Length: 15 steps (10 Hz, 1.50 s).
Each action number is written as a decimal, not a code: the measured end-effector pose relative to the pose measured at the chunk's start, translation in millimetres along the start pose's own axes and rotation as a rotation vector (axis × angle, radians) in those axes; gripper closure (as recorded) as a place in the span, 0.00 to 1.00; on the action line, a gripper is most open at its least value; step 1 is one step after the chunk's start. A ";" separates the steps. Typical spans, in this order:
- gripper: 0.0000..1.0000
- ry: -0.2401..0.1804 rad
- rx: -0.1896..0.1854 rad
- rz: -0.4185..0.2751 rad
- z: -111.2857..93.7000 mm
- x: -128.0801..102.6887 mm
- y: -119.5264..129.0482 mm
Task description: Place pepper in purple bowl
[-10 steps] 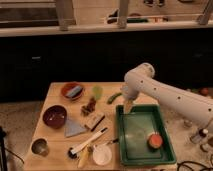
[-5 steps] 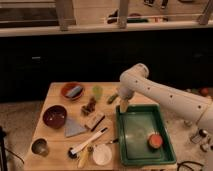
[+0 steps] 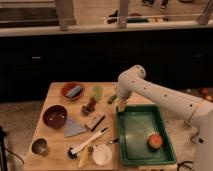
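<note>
- Gripper [image 3: 121, 107] is seen low over the table [image 3: 58, 146], at the back-left corner of the green tray [image 3: 136, 131], hanging from the white arm [image 3: 150, 92].
- How wide the gripper stands cannot be told, but nothing is held.
- Pepper [image 3: 112, 99] is seen lying on the table just left of the gripper, right of the pale green cup [image 3: 97, 92]. Contact with the gripper cannot be confirmed.
- Purple bowl [image 3: 55, 116] is placed at the left side of the table, well apart from the pepper, below the orange-red bowl [image 3: 73, 91].
- Step in hand is judged to be the approach and grasp of the pepper; the placing is not yet done.
- For a good grasp, the gripper should be shifted left until centred over the pepper and closed across its narrow width, not along its length.
- The descent should be kept clear of the pale green cup and of the tray rim.
- A slender curved pepper is likely to roll or slip, so it should be gripped near the middle.
- For the carry, a lift high enough to clear the brown clutter [image 3: 90, 106] between pepper and purple bowl is advised.
- Release should be made low over the bowl's centre.
</note>
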 end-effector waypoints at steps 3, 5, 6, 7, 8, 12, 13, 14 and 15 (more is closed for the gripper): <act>0.20 0.008 0.015 -0.045 -19.8 8.7 -5.3; 0.20 0.014 0.026 -0.115 -27.1 9.0 -13.3; 0.20 0.017 0.034 -0.156 -28.8 7.9 -17.0; 0.20 0.021 0.046 -0.198 -30.4 7.2 -20.2; 0.20 0.028 0.065 -0.256 -31.8 6.9 -24.9; 0.20 0.072 0.110 -0.395 -29.5 -2.1 -40.7; 0.20 0.071 0.116 -0.415 -28.1 -3.1 -43.7; 0.20 0.072 0.119 -0.428 -27.1 -3.5 -46.8; 0.20 0.071 0.120 -0.443 -24.6 -3.8 -50.4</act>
